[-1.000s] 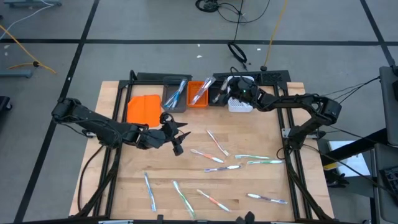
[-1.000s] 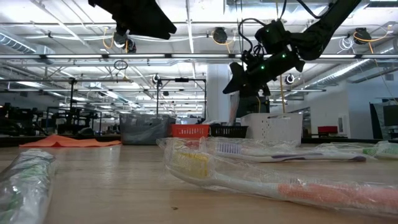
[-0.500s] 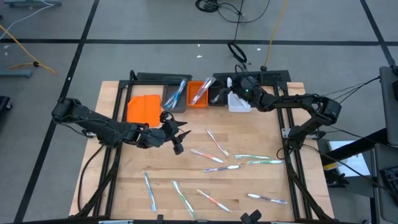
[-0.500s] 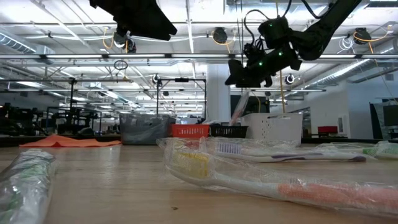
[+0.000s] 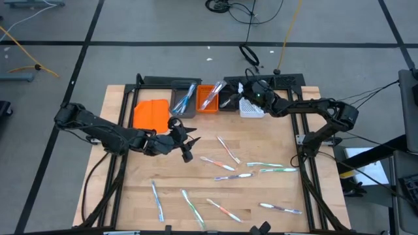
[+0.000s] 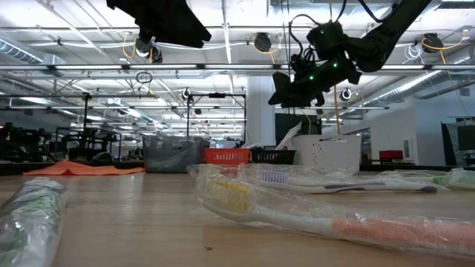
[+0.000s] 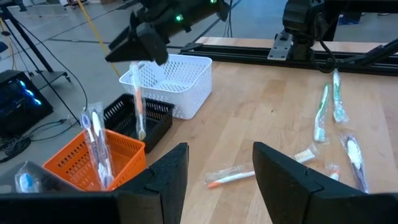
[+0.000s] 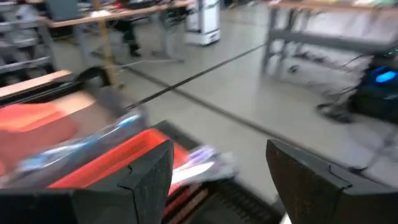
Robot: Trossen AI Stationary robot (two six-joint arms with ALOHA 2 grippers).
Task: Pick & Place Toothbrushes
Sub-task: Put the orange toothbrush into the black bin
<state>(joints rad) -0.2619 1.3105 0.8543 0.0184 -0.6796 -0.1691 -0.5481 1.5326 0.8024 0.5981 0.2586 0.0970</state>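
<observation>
Black bin point(image 5: 228, 104), upper centre of the high view, now holds one more toothbrush point(image 7: 139, 116). Half a second ago that brush hung under the right gripper point(image 5: 244, 89); now it stands tilted in the bin, clear of the fingers. The right gripper's jaws are spread wide and empty above the bin, having risen slightly during the last second. Judgement: drop completed, one brush sorted, right arm free to fetch another.

Left gripper point(image 5: 186, 141) hovers unchanged at centre-left of the wooden table point(image 5: 261, 196), jaws apart, nothing between them.

Grey bin point(image 5: 183, 106) and orange bin point(image 5: 209, 102) already hold several brushes each. About nine wrapped loose toothbrushes point(image 5: 234, 176) lie in the middle and lower part of the table, well apart from the bins; much of the task remains.

Writing: none legible. Wrappers show coloured handles only; no brand or label can be read on bins, wrappers or arms.
</observation>
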